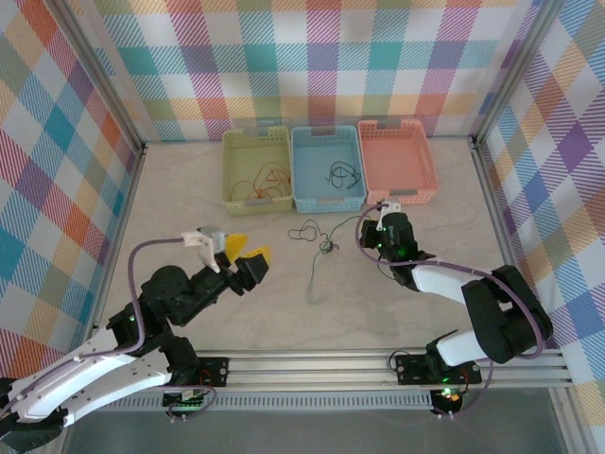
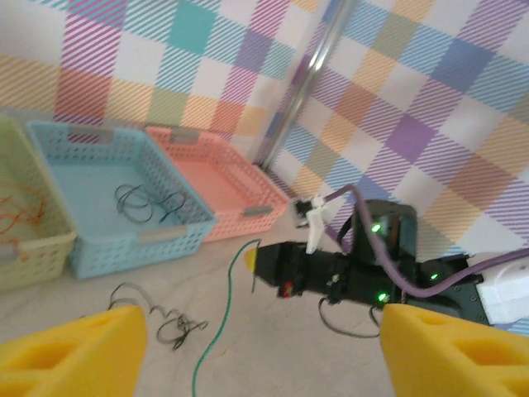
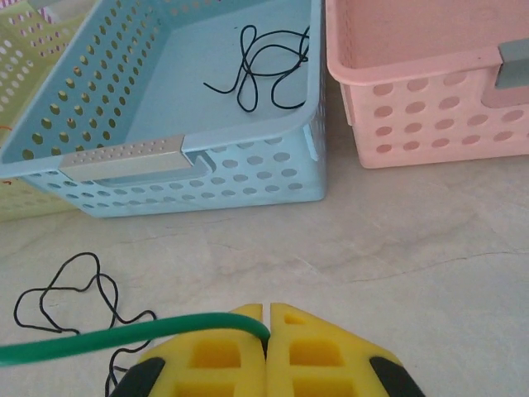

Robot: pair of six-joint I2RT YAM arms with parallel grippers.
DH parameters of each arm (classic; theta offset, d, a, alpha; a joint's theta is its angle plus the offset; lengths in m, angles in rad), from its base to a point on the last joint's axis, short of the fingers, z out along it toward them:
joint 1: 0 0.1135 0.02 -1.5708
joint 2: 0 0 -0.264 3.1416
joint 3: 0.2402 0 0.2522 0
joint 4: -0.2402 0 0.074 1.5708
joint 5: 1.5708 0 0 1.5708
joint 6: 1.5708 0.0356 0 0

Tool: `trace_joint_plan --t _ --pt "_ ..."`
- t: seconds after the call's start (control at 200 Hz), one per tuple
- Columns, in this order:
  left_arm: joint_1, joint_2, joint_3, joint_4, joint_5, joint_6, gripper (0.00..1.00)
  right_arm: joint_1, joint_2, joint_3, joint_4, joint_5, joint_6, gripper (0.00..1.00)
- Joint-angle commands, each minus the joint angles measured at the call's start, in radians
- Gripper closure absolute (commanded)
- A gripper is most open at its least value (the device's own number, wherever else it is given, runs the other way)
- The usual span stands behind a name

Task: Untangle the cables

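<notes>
inside blue basket: black cable; right tool clamps green cable, left tool agape.

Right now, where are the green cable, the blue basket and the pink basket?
green cable (image 3: 83, 341), right wrist view, the stretch near the left edge.
blue basket (image 3: 207, 186), right wrist view, its front wall.
pink basket (image 3: 430, 124), right wrist view, its front wall.

No words, numbers, brand marks or signs can be read anywhere. The grey plate on the rim of the blue basket bears only a dotted texture. The white tag on the right arm is too blurred to tell whether it carries print.
</notes>
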Motion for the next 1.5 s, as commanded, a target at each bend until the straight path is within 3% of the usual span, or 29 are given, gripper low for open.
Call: trace_joint_plan --t 0.0,0.125,0.33,0.61,0.78,0.86,1.015,1.23,1.495 --pt "-0.004 -0.053 -0.03 -0.178 -0.093 -0.106 0.14 0.015 -0.004 -0.002 0.008 -0.007 -0.062 1.0" --pt "-0.004 -0.075 -0.014 -0.291 -0.143 -0.129 0.08 0.04 0.015 0.021 -0.006 -0.019 -0.112 1.0" --pt "0.0 0.096 -0.005 -0.295 -0.038 -0.2 0.07 0.068 0.013 0.017 0.031 -0.022 -0.151 1.0" --pt "0.01 0.425 -0.101 0.073 0.214 -0.5 0.12 0.076 0.001 -0.006 0.09 -0.028 -0.155 1.0" --pt "0.001 0.594 -0.103 0.19 0.336 -0.657 0.13 0.078 0.006 -0.001 0.084 -0.025 -0.155 1.0" --pt "-0.022 0.654 -0.113 0.249 0.344 -0.721 0.13 0.078 0.004 -0.003 0.086 -0.024 -0.155 1.0" --pt "-0.061 0.809 -0.032 0.204 0.38 -0.785 0.12 0.078 0.003 -0.004 0.088 -0.025 -0.153 1.0" --pt "-0.12 0.992 0.017 0.293 0.388 -0.804 0.24 0.078 0.003 -0.005 0.089 -0.025 -0.151 1.0" --pt "-0.127 1.076 0.047 0.332 0.366 -0.857 0.2 0.078 0.004 -0.004 0.089 -0.03 -0.152 1.0"
